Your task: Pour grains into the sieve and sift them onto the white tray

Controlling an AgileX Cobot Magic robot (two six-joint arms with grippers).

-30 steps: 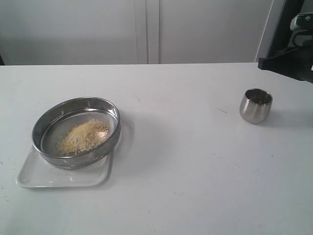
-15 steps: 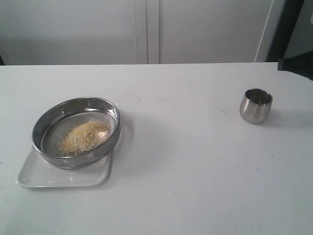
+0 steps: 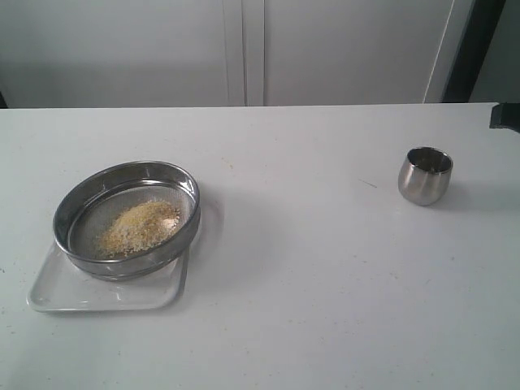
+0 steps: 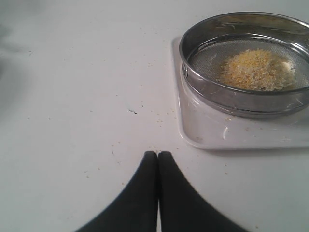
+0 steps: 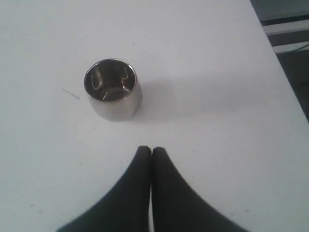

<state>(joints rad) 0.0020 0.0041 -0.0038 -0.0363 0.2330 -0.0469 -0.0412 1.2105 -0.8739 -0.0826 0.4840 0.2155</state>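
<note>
The round steel sieve [image 3: 127,218] rests on the white tray [image 3: 106,294] at the left of the table, with a heap of golden and pale grains [image 3: 140,226] on its mesh. In the left wrist view the sieve [image 4: 246,63], the grains [image 4: 256,70] and the tray [image 4: 212,130] lie ahead of my left gripper [image 4: 158,153], which is shut and empty, well apart from them. My right gripper [image 5: 151,150] is shut and empty too, a short way back from the small steel cup [image 5: 113,94]. Neither gripper shows in the exterior view.
The small steel cup [image 3: 425,175] stands upright at the right of the table. A dark piece of the right arm [image 3: 505,115] shows at the right edge. Stray grains speckle the table near the tray. The table edge [image 5: 280,72] runs well away from the cup.
The right arm has drawn back toward the right edge of the exterior view, leaving only a sliver in sight. Sieve, tray and cup have not moved.
</note>
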